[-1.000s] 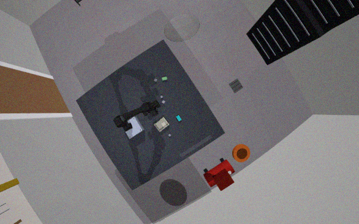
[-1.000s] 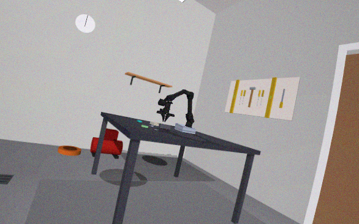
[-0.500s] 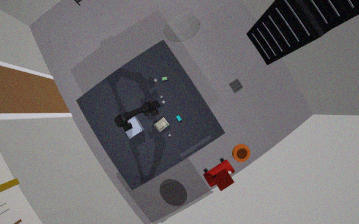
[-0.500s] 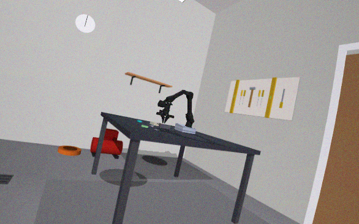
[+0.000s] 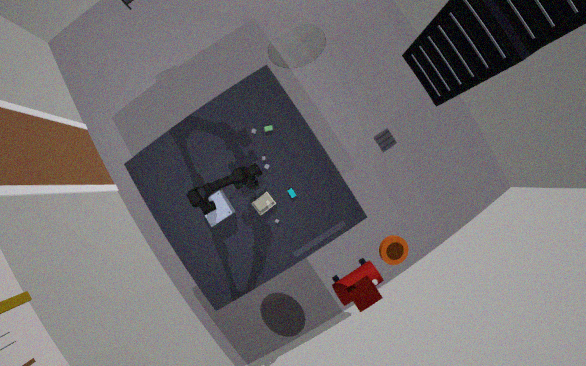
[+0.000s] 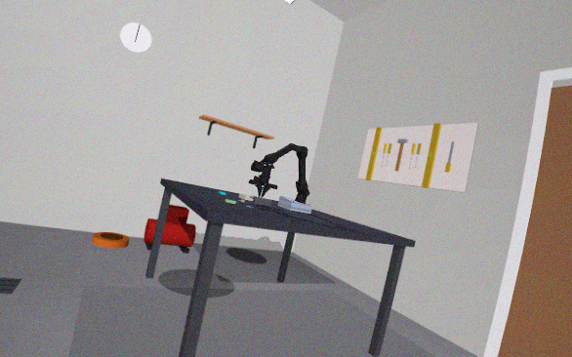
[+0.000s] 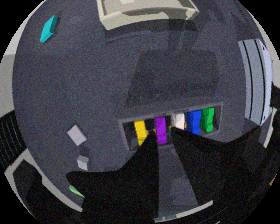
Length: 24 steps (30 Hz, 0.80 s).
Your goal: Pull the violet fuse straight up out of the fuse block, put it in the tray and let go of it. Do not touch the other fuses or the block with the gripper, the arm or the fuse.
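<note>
The violet fuse (image 7: 161,131) stands in the grey fuse block (image 7: 136,115) in the wrist view, between the yellow fuse (image 7: 140,132) and the white fuse (image 7: 178,121). The blue fuse (image 7: 193,123) and green fuse (image 7: 207,119) stand further right. My gripper (image 7: 162,133) (image 6: 261,196) points down over the block, its fingers slightly open with nothing held between them. The fingertips appear on either side of the violet fuse's lower end in the wrist view; their exact height above it is hard to tell. The cream tray (image 7: 141,21) (image 5: 258,206) lies beyond the block. The arm hides the block in the top view.
A cyan piece (image 5: 292,193) (image 7: 49,29) lies beyond the tray. A green piece (image 5: 268,128) (image 6: 230,201) and small pale cubes (image 5: 267,166) (image 7: 77,135) lie to the block's other side. A pale blue-white box (image 5: 222,207) (image 6: 295,205) stands by the arm's base.
</note>
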{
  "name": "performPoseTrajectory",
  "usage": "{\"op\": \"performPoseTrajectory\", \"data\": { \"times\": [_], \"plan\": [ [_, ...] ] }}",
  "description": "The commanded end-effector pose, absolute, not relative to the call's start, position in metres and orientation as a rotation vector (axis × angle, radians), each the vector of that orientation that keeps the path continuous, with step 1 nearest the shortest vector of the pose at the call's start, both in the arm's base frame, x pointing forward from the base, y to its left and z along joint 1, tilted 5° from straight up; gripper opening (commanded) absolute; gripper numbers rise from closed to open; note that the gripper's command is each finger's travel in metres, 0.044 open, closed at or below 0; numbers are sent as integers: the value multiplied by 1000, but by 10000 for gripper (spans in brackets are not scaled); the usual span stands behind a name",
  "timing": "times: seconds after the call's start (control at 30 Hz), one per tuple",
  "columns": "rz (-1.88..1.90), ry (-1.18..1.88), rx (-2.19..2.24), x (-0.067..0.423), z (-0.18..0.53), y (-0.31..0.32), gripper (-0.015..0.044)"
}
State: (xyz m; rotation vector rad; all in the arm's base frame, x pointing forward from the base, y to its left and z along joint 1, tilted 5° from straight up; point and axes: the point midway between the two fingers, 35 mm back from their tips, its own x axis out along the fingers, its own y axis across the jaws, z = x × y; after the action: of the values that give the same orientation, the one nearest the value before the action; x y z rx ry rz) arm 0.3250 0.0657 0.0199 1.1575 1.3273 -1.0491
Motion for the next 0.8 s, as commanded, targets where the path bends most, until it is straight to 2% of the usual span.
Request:
{"op": "performPoseTrajectory", "data": {
  "times": [0.0,0.57,0.77],
  "plan": [
    [-1051,1329,1167,325,19,67,74],
    [-1051,1329,1167,325,10,68,74],
    [-1050,1328,1157,325,10,67,34]
  ]
}}
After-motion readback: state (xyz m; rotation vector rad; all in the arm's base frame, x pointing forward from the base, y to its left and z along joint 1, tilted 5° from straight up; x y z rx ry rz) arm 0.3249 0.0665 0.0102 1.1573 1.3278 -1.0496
